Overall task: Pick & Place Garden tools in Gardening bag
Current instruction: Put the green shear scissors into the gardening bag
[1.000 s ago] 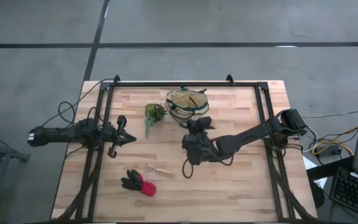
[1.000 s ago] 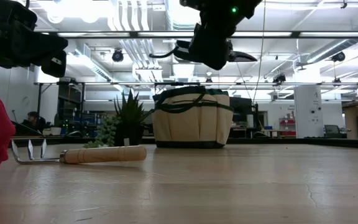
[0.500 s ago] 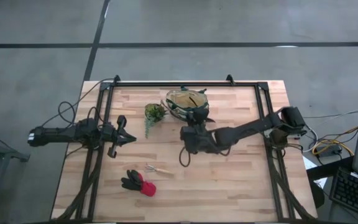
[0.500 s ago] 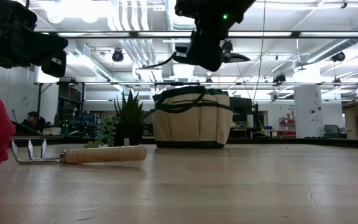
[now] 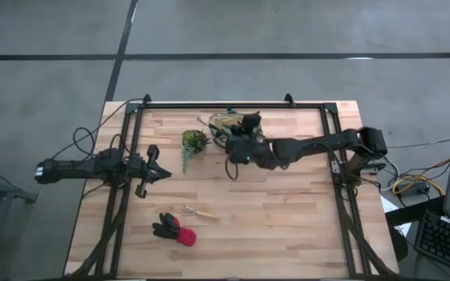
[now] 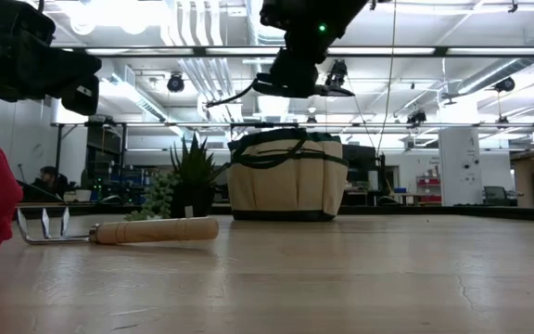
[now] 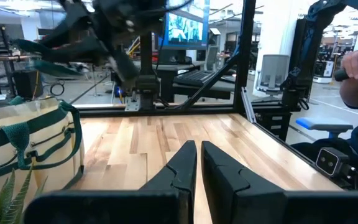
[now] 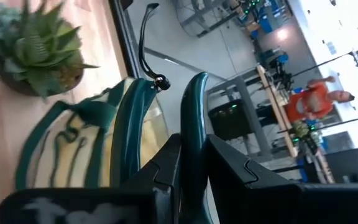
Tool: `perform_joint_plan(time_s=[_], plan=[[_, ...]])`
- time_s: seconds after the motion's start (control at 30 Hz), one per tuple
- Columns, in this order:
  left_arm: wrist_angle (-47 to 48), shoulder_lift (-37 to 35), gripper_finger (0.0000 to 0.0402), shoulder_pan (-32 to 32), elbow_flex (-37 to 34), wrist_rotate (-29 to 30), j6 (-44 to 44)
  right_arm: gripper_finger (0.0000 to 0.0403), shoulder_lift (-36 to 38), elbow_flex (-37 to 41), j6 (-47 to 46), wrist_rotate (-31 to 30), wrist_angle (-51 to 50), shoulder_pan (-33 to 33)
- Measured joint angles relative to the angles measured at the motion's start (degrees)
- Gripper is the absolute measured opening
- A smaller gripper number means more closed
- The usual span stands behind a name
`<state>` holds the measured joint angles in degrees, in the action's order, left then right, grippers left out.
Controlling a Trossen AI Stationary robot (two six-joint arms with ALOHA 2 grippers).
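Carry-to-bag step: right gripper (image 5: 242, 146) is clamped on a pair of shears (image 8: 157, 118), held up in the air right at the near rim of the gardening bag (image 6: 287, 176) at the table's far middle; my guess is the next move needs it centred over the opening, lowered, then let go. Left gripper (image 7: 196, 163) waits at the left edge with fingers nearly together, holding nothing. Only the right wrist view shows the teal handles pinched; the high and low views show the gloves (image 5: 173, 229) and wooden-handled rake (image 5: 200, 211) near front-left, and the potted plant (image 5: 194, 141).
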<state>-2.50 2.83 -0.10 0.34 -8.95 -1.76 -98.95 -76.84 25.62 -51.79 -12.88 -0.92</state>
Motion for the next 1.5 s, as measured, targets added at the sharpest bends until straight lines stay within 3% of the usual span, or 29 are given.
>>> perform_joint_plan(time_s=[0.33,0.63,1.17,1.5], plan=[[0.0,0.0,0.0028,0.0,0.0,0.0,0.0,0.0054,0.0,-0.7,1.9,6.6,-0.2,6.9],[0.0,0.0,0.0028,0.0,0.0,0.0,0.0,0.0054,0.0,-0.7,1.5,16.6,0.1,12.6],[0.0,0.0,0.0028,0.0,0.0,0.0,0.0,0.0054,-0.1,-0.6,-8.4,39.7,1.0,21.5],[0.0,0.0,0.0028,0.0,0.0,0.0,0.0,0.0054,-0.5,1.0,-12.3,43.7,7.9,22.9]])
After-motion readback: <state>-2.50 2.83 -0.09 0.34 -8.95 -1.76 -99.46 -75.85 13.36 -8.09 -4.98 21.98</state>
